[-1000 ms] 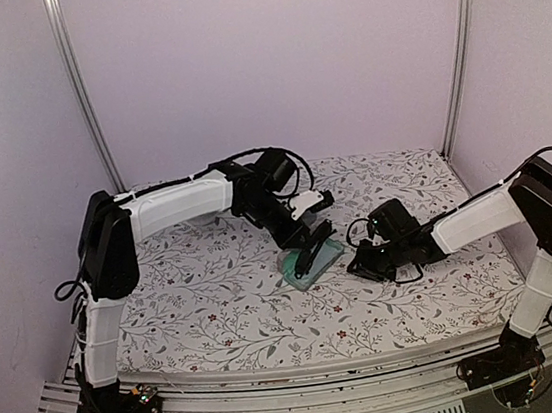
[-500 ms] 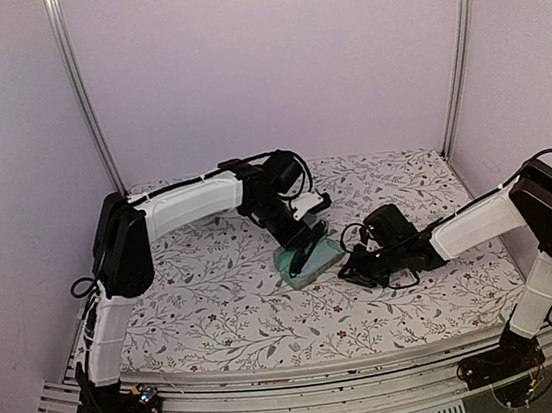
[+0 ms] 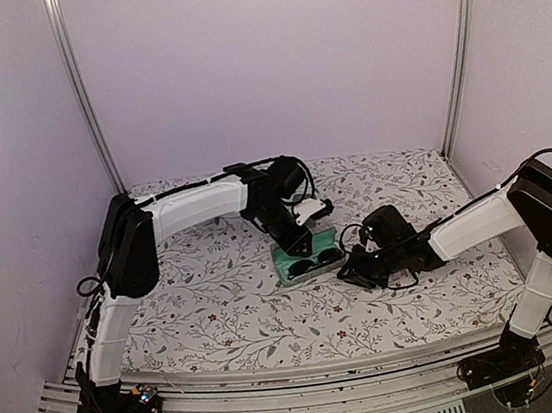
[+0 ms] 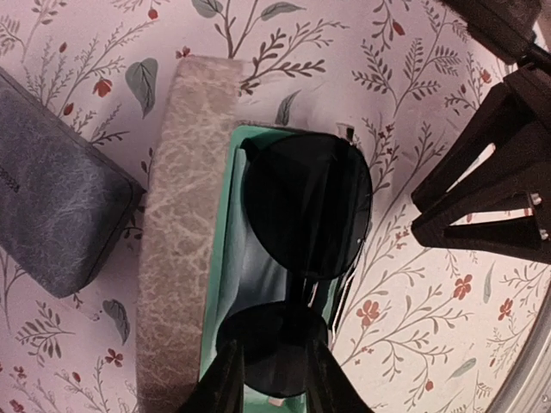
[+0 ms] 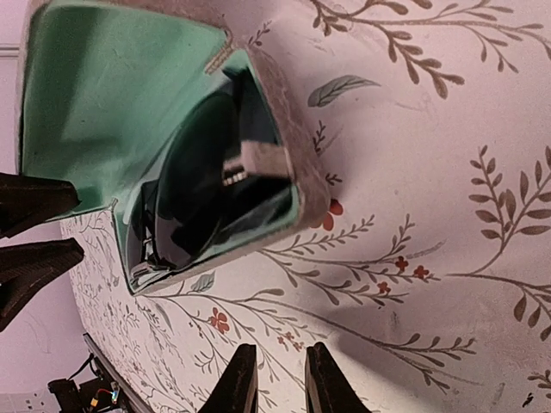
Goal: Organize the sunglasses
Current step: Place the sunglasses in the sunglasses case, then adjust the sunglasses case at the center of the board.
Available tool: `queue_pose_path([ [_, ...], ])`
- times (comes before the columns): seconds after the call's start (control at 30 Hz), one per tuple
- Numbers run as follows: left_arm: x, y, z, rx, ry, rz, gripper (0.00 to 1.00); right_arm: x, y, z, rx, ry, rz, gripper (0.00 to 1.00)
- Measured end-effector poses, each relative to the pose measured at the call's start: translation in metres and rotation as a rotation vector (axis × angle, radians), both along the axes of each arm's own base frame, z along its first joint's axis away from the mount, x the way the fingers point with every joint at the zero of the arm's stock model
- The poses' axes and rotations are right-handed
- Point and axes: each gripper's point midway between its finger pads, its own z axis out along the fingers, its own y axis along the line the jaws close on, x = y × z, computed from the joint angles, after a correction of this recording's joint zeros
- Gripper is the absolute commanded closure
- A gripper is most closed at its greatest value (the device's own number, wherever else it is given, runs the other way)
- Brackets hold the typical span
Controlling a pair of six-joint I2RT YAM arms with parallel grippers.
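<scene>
Here the sunglasses (image 4: 306, 206) lie in the open case (image 4: 185, 215), dark lenses up on its green lining. The left gripper (image 4: 274, 387) hangs over one end, jaws slightly apart on either side of a lens. The right gripper (image 5: 280, 379) sits just beside the case, jaws narrowly apart and empty.

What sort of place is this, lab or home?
Likely a lab robot cell: plain lilac walls with aluminium corner posts, a floral tablecloth, left arm and right arm bolted to a slotted rail.
</scene>
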Motion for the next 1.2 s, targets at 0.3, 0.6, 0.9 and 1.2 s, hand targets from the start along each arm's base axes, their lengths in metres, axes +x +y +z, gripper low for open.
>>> queue_pose_path([
  [0.3, -0.013, -0.01, 0.003, -0.046, 0.058, -0.013, 0.58, 0.003, 0.003, 0.004, 0.019, -0.012, -0.007, 0.78],
  [0.6, -0.015, -0.02, 0.065, -0.204, 0.044, 0.013, 0.35, 0.006, 0.006, 0.021, 0.06, -0.033, -0.024, 0.75],
  [0.9, 0.026, 0.028, 0.098, -0.272, -0.055, 0.212, 0.37, 0.005, 0.007, 0.02, 0.058, -0.032, -0.023, 0.88],
  [1.2, 0.084, 0.126, 0.022, -0.197, 0.048, 0.618, 0.55, 0.003, -0.002, -0.007, -0.024, 0.013, -0.036, 0.9],
])
